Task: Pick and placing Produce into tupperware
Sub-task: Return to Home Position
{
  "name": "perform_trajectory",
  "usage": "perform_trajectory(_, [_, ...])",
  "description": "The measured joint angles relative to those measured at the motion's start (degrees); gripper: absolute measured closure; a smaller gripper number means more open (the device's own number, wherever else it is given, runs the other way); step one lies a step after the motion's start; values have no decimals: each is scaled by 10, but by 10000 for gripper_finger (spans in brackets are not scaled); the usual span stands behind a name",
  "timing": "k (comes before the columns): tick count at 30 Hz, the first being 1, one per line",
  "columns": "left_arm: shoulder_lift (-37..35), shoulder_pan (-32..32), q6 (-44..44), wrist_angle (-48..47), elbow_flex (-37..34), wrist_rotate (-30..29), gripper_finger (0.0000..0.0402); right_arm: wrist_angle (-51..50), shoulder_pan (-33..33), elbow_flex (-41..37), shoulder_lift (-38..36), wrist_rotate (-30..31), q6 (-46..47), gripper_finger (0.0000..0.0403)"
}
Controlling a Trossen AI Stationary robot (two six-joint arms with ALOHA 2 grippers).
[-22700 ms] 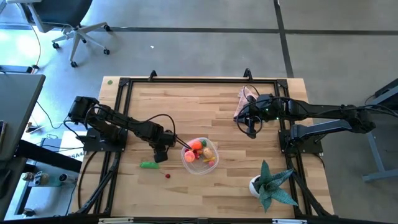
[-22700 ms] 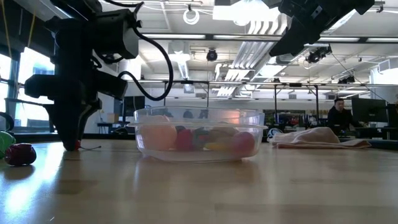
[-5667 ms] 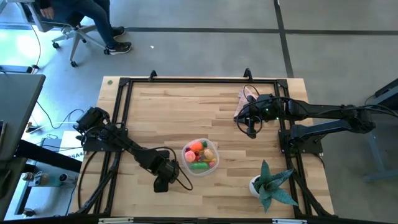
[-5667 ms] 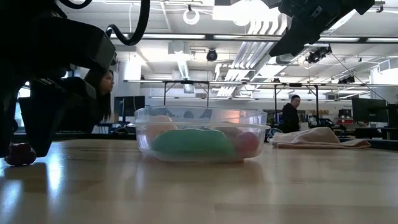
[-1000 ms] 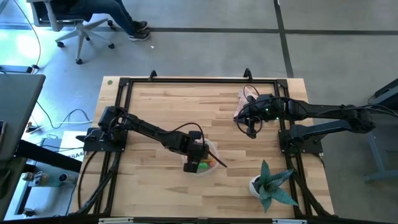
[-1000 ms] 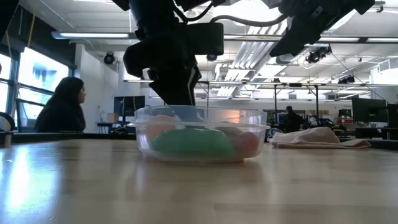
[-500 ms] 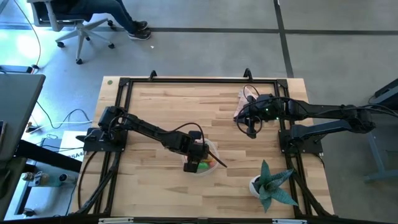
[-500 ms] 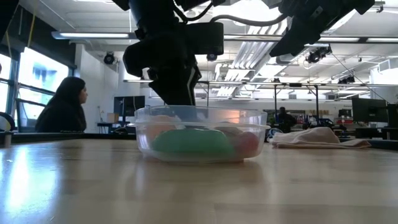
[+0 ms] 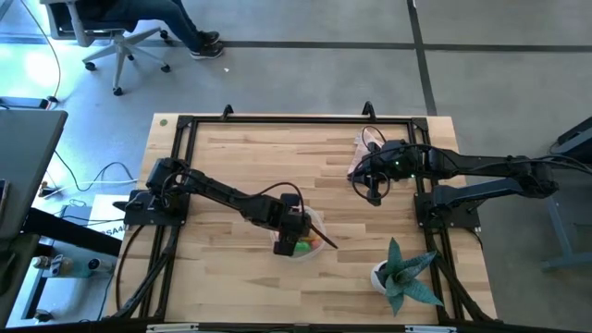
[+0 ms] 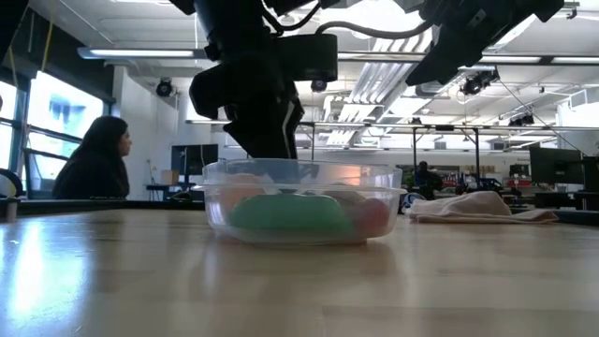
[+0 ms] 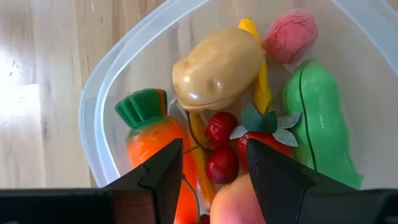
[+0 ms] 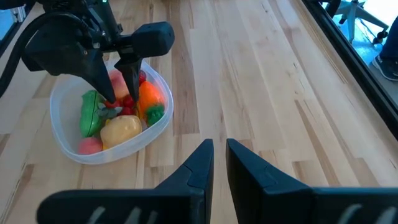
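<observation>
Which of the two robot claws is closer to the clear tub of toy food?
Left. The left gripper reaches down into the tub, fingers open just above the toys. The right gripper hangs far off, by the pink cloth at the table's right side.

L arm (image 9: 222,192) reaches mid-table, jaws apart, pointing down; R arm (image 9: 481,165) far-right, jaws near-closed.

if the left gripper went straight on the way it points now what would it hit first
The left gripper, jaws open, would likely meet the red cherries in the tupperware first; depth is unclear.
</observation>
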Motion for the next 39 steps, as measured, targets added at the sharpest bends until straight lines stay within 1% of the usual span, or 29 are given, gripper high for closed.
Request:
perform_trajectory(4, [0,0,0,-18,14,-1,234,0,0,0,0,0,0,371])
perform_trajectory(8, [0,0,-8,-55,55,-3,234,0,0,0,0,0,0,371])
perform_trajectory(14, [-1,0,-66,-136,133,-43,234,0,0,0,0,0,0,371])
perform_trajectory(20, [-2,0,-65,-188,166,-44,234,0,0,0,0,0,0,371])
perform_trajectory(24, [-1,0,-60,-188,180,-44,234,0,0,0,0,0,0,371])
perform_trajectory(28, [-1,0,-49,-190,174,-45,237,0,0,0,0,0,0,371])
perform_trajectory(32, [-22,1,-29,-212,154,-44,262,1,0,0,0,0,0,371])
perform_trajectory(36, [-76,13,-21,-204,89,-44,302,0,0,0,0,0,0,371])
perform_trajectory(39, [-141,33,-20,-178,29,-43,335,2,0,0,0,0,0,371])
